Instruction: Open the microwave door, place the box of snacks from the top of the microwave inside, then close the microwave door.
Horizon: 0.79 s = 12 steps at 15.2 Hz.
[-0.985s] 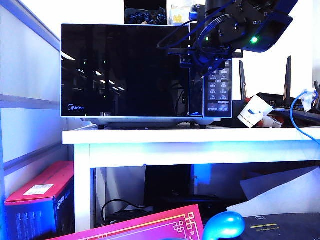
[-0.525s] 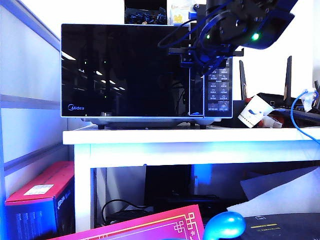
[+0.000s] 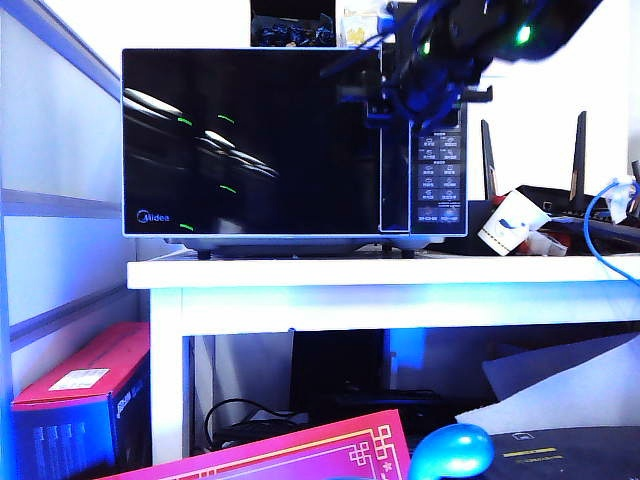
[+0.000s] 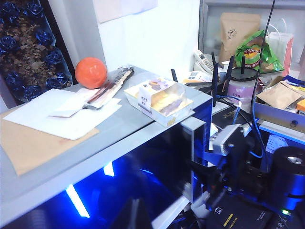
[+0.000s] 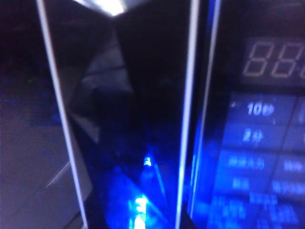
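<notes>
"Midea" on microwave door (image 3: 250, 140); "10秒" button.

An orange ball (image 4: 90, 72) lies beside white papers (image 4: 62, 112); a paper cup (image 3: 507, 222) tips on the tabletop (image 3: 400, 272); below, seemingly a red box (image 3: 85, 395).

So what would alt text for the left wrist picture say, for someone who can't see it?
A small pale box of snacks sits on top of a microwave, near the corner above its glossy black door. To the left of it lie white papers and an orange ball. The left tool is not in view.
</notes>
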Each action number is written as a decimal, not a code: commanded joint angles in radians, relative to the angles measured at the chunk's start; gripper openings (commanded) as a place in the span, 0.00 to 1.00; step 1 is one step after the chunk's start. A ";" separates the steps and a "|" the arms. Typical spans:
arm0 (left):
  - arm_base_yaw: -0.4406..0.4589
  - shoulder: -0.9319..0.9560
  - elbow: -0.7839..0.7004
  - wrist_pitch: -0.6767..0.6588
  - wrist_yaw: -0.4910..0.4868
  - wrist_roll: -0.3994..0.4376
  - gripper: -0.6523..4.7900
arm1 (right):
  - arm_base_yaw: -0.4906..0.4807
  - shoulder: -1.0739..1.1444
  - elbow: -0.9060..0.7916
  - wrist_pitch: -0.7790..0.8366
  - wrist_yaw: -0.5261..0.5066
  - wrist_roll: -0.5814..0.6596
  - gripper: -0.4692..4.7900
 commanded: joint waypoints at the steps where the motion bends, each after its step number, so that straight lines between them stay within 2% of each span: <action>1: 0.000 -0.004 0.005 0.008 0.006 -0.002 0.11 | 0.006 -0.030 0.011 0.040 -0.019 -0.035 0.37; 2: 0.000 -0.004 0.005 0.008 0.005 -0.002 0.11 | 0.006 -0.031 0.011 0.040 -0.058 -0.035 0.49; 3: 0.000 -0.004 0.005 0.008 0.006 -0.002 0.11 | 0.006 -0.031 0.011 0.040 -0.119 -0.035 0.71; 4: 0.000 -0.004 0.005 0.008 0.005 -0.002 0.11 | 0.006 -0.031 0.011 0.040 -0.151 -0.035 0.75; 8: 0.000 -0.004 0.005 0.008 0.005 -0.002 0.11 | 0.003 -0.047 0.011 0.016 -0.274 -0.035 0.75; 12: 0.000 -0.004 0.005 0.008 0.005 -0.002 0.11 | 0.003 -0.094 0.011 -0.020 -0.284 -0.036 0.75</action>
